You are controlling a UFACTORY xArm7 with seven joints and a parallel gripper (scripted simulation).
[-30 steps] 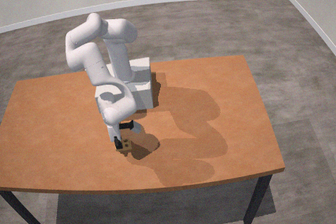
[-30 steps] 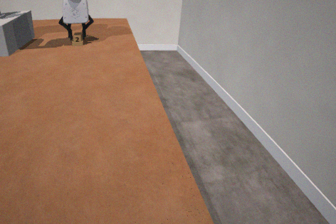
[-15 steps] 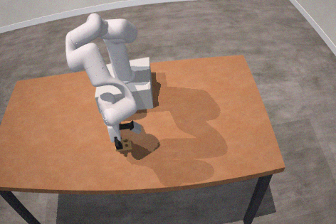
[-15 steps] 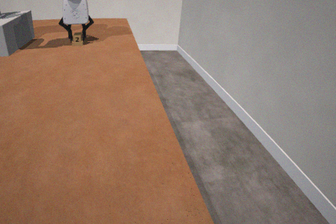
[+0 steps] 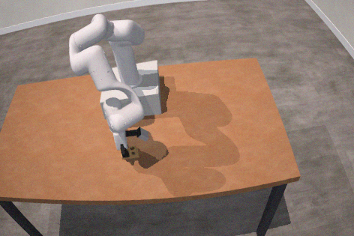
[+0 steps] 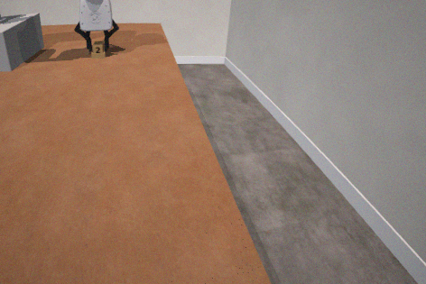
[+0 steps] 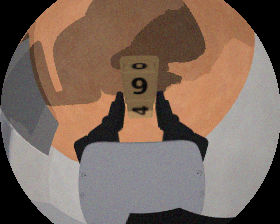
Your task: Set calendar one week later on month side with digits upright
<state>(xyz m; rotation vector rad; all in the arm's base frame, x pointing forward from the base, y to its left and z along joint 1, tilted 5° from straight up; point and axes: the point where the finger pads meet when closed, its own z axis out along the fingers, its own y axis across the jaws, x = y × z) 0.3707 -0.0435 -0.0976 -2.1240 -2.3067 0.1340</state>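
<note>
A small wooden date cube [image 5: 133, 154] [image 6: 97, 50] [image 7: 139, 86] stands in a small tray on the orange table [image 5: 225, 121] [image 6: 90, 169]. In the wrist view its top face reads 9. In the exterior view its side face reads 2. My gripper [image 5: 130, 151] [image 6: 98, 48] [image 7: 140, 99] is low over the cube, pointing straight down, with one dark finger on each side of it. The fingers stand half open and straddle the cube without clamping it. The tray holds a second cube too.
The arm's grey-white base block [image 5: 148, 84] [image 6: 18, 40] stands on the table just behind the cube. The table's right edge [image 6: 199, 123] drops to a grey floor, with a wall beyond.
</note>
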